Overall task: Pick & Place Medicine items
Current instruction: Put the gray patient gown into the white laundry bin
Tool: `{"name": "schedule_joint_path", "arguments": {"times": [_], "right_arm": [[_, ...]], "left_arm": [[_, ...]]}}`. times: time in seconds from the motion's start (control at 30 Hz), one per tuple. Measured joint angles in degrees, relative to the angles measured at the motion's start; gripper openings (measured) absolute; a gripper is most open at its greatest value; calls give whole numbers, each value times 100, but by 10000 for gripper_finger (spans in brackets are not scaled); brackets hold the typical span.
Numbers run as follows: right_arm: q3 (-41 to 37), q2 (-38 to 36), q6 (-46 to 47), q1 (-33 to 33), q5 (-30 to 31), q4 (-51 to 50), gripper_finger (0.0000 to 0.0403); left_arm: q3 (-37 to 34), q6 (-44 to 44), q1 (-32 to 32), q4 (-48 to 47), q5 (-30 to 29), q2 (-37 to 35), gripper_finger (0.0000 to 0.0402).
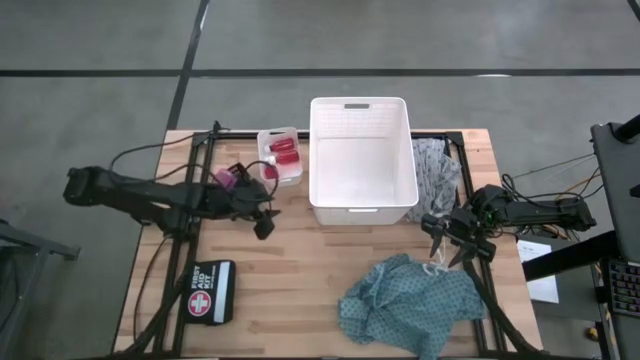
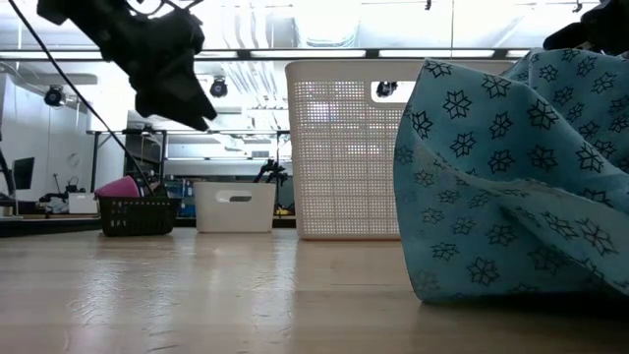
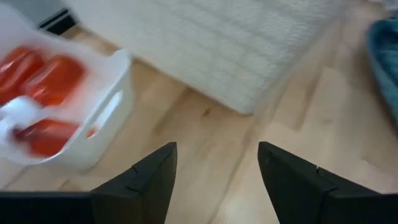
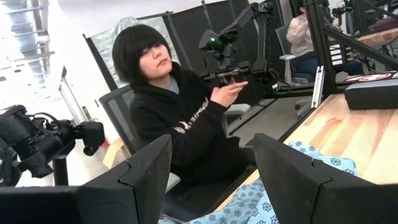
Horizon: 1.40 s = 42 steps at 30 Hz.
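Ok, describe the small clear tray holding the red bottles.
The small clear tray is a translucent plastic bin with a slotted handle in its end wall. It sits flat on the wooden table, close beside the big white basket. Red bottles with white caps lie on their sides inside. The left pincer hovers nearby, open and empty.

I was working in a robotics lab. A wooden table (image 1: 300, 290) stood on a bare grey concrete floor (image 1: 90, 60). Beyond it ran rows of ceiling strip lights (image 2: 324, 49) and far benches holding storage bins (image 2: 234, 206). A seated person in a black hoodie (image 4: 180, 124) handled another arm rig (image 4: 230, 56), with a tripod camera (image 4: 37, 146) nearby.
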Motion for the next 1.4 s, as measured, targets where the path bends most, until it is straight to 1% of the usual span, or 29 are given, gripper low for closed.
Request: {"name": "schedule_joint_path", "arguments": {"times": [0.13, 0.37, 0.47, 0.63, 0.73, 0.8, 0.97, 1.13, 1.4], "right_arm": [[0, 0, 0, 0, 0, 2, 224], [0, 0, 0, 0, 0, 1, 224], [0, 0, 0, -2, 0, 2, 224], [0, 0, 0, -1, 0, 2, 224], [0, 0, 0, -1, 0, 2, 224], [0, 0, 0, -2, 0, 2, 224], [0, 0, 0, -2, -1, 2, 224], [0, 0, 0, -2, 0, 2, 224], [0, 0, 0, 0, 0, 2, 224]], "left_arm": [[-278, 368, -184, 748, 81, 25, 234], [-586, 747, -398, 1317, 80, 24, 235], [-812, 1020, -468, 1928, 93, 48, 235], [-1396, 2042, -585, 3538, 108, 68, 235], [-1595, 2805, -664, 4176, 342, -66, 235], [-1613, 3102, -760, 4362, 474, -274, 235], [-1750, 3594, -1017, 4288, 489, -918, 235], [-2110, 3658, -1189, 4292, 490, -1712, 235], [-3032, 3593, -1233, 4296, 491, -2965, 235]]}}
